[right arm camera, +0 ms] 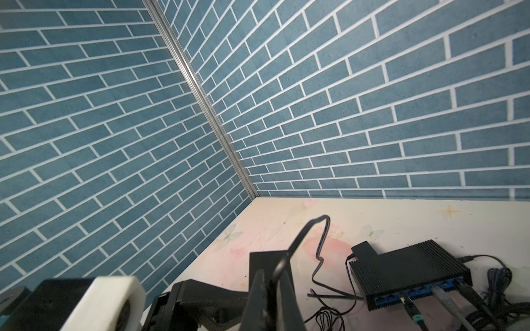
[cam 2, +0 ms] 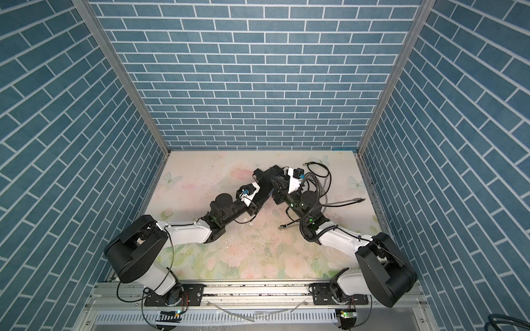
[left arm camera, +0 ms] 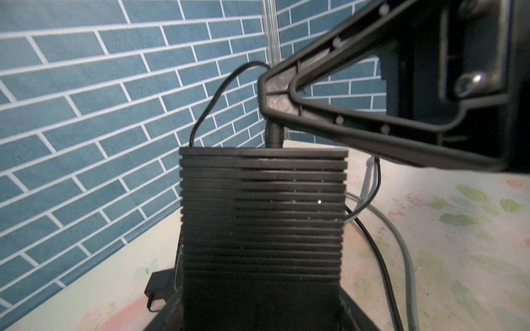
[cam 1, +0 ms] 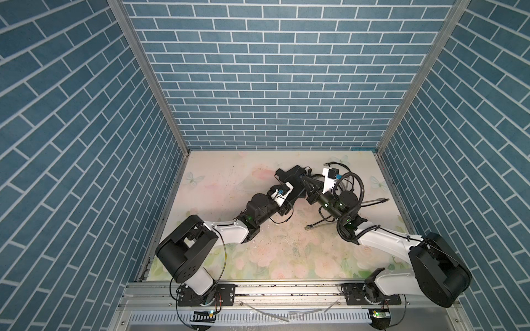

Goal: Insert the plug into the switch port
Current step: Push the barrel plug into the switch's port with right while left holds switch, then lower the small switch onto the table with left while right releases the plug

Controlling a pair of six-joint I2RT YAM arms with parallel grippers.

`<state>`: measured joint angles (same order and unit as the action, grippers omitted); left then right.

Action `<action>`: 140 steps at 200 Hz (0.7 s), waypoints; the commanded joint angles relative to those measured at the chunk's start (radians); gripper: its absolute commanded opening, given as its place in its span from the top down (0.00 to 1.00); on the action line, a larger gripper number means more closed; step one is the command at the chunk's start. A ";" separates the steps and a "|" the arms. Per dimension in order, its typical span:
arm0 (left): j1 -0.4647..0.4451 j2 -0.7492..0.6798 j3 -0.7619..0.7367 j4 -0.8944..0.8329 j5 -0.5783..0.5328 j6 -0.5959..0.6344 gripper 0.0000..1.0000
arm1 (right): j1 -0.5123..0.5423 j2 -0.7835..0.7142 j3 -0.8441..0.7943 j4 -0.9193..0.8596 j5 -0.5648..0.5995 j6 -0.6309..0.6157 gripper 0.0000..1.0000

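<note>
A black ribbed switch (left arm camera: 262, 217) stands on end above the table. My left gripper (left arm camera: 262, 315) is shut on its two sides, and a finger (left arm camera: 169, 313) shows at the lower edge of the left wrist view. In both top views this gripper (cam 1: 289, 189) meets my right gripper (cam 1: 306, 183) at mid table. The right gripper (right arm camera: 268, 289) is shut on the black plug (left arm camera: 274, 136), which touches the switch's upper end. I cannot tell how deep it sits. A thin black cable (right arm camera: 318, 243) loops away from the plug.
A second black switch (right arm camera: 407, 269) with blue ports lies flat on the flowered table (cam 1: 229, 183), with grey and black cables plugged in. A black adapter (right arm camera: 364, 247) sits beside it. Loose cables (cam 1: 372, 201) and a cable end (cam 1: 311, 226) lie at the right. The brick back wall (cam 1: 272, 86) is near.
</note>
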<state>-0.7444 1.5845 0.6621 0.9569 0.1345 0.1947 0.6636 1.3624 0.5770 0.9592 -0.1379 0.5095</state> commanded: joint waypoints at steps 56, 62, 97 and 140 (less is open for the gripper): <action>-0.029 -0.122 0.121 0.449 0.049 0.039 0.56 | 0.096 0.110 -0.026 -0.471 -0.175 0.005 1.00; -0.029 -0.118 0.099 0.450 0.028 0.037 0.55 | 0.096 0.104 -0.021 -0.487 -0.164 0.001 0.99; -0.029 -0.117 -0.076 0.426 -0.090 -0.039 0.52 | 0.097 0.080 0.013 -0.566 -0.090 -0.018 0.93; -0.038 -0.215 -0.200 0.150 -0.234 -0.171 0.52 | 0.092 0.088 0.058 -0.636 -0.052 -0.049 0.88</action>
<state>-0.7700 1.4960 0.4419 0.9470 -0.0055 0.1249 0.7406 1.4002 0.6544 0.6586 -0.1425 0.5064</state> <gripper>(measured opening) 0.695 0.109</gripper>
